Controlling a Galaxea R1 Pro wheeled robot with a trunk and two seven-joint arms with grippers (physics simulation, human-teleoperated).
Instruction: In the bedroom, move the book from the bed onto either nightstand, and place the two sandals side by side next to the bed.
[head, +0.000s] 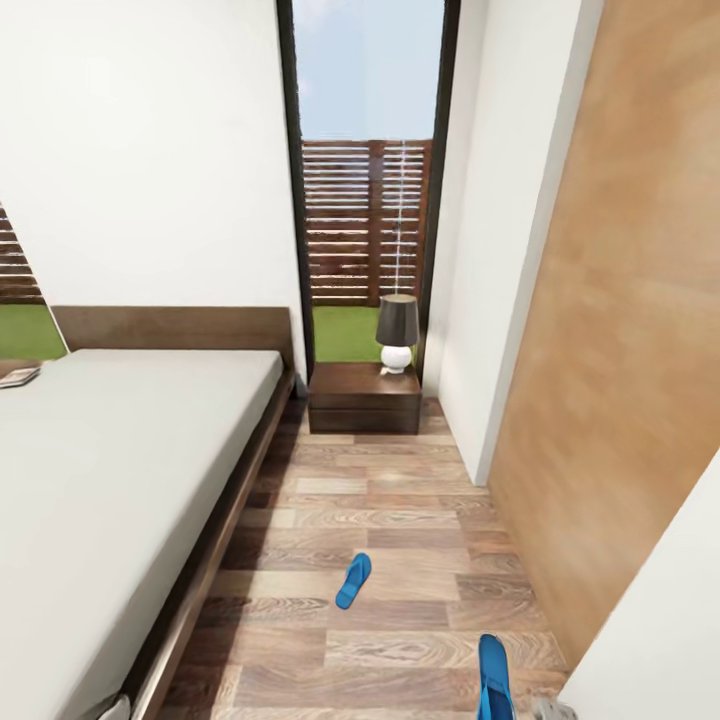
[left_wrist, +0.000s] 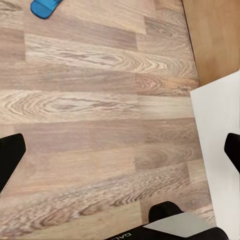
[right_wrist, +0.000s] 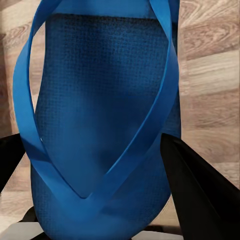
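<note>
One blue sandal (head: 353, 580) lies flat on the wood floor beside the bed (head: 120, 470). The second sandal (right_wrist: 100, 115) sits between the black fingers (right_wrist: 200, 195) of my right gripper (right_wrist: 100, 175), which is shut on it; in the head view this sandal (head: 494, 678) shows at the bottom edge. My left gripper (left_wrist: 120, 155) hangs open over bare floor, with the lying sandal's tip (left_wrist: 45, 7) at the picture's corner. The book (head: 18, 377) lies on a nightstand at the far left. A dark nightstand (head: 364, 397) stands past the bed's head.
A grey-shaded lamp (head: 397, 333) stands on the nightstand. A white wall (head: 500, 250) and a wooden panel (head: 630, 380) close the right side of the narrow floor strip (head: 400, 520). A tall window (head: 368, 180) lies behind the nightstand.
</note>
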